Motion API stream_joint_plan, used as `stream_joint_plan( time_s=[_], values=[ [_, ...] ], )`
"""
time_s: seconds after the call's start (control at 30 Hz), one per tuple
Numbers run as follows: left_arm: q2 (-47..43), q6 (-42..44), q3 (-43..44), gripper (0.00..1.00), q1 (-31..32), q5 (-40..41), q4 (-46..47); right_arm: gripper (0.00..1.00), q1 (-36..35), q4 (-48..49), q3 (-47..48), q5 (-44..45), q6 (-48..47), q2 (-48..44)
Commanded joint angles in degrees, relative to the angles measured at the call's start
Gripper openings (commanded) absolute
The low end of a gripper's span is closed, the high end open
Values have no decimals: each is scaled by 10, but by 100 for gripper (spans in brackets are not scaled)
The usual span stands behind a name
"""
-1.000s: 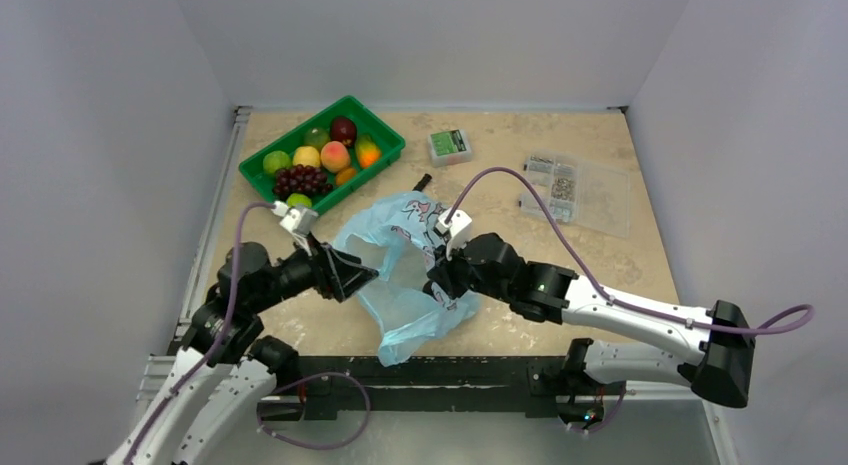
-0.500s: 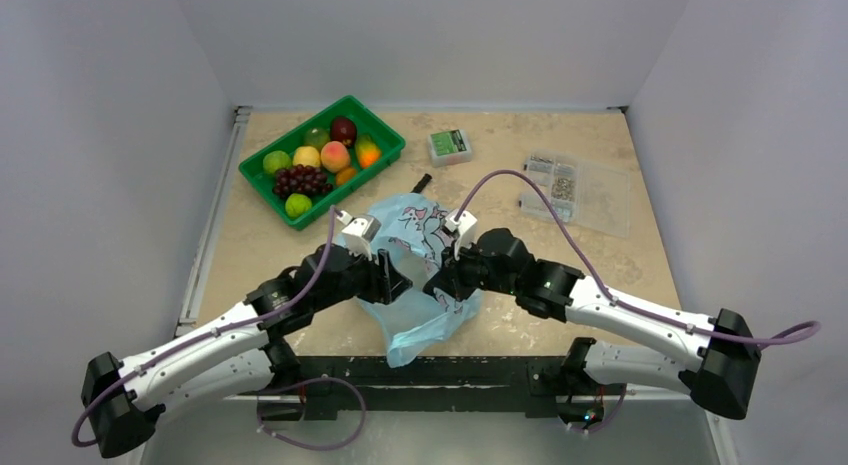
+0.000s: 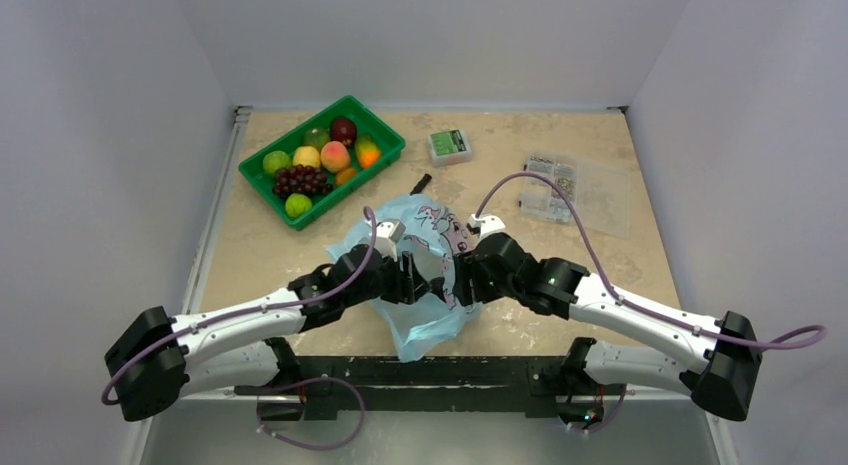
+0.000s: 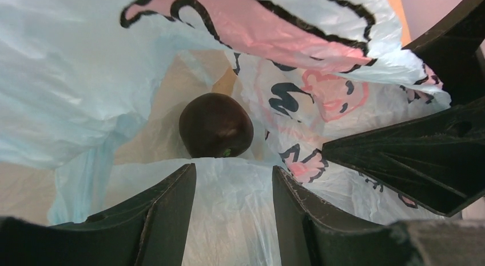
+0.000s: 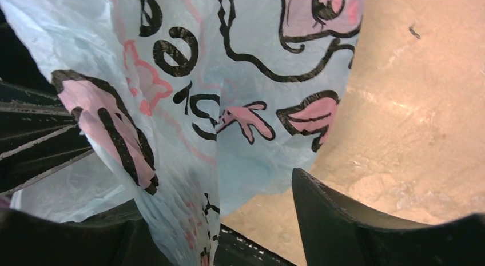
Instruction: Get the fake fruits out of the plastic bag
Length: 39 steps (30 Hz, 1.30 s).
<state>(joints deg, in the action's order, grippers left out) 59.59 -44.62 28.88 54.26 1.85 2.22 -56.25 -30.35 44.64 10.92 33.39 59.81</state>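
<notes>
A dark round fruit (image 4: 216,124) lies inside the plastic bag (image 4: 68,77) at 12 o'clock, just beyond the left tool (image 4: 231,180) — jaws spread.

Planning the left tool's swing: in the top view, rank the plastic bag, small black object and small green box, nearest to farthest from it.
1. plastic bag: the left tool is at its mouth.
2. small black object: just beyond the bag.
3. small green box: farther back.
</notes>
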Motion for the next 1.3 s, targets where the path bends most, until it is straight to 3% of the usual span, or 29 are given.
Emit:
stream_joint_plan(
  time_s=[0.0, 0.17, 0.27, 0.67, 1.1, 1.27],
  values=[
    [36, 1, 38, 51, 15, 5, 47, 54, -4, -39, -9, 35, 54, -7],
    [78, 13, 55, 50, 20, 29, 53, 12, -6, -2, -40, 6, 34, -20],
    [101, 22, 67, 50, 21, 41, 53, 0, -6, 10, -47, -4, 25, -17],
    [221, 40, 117, 53, 21, 15, 50, 0, -6, 27, -52, -20, 9, -26],
    [257, 15, 85, 65, 40, -46, 80, 0, -6, 34, -56, -22, 1, -32],
    [268, 11, 81, 64, 46, -52, 85, 0, -6, 39, -56, -21, -2, -27]
  ],
)
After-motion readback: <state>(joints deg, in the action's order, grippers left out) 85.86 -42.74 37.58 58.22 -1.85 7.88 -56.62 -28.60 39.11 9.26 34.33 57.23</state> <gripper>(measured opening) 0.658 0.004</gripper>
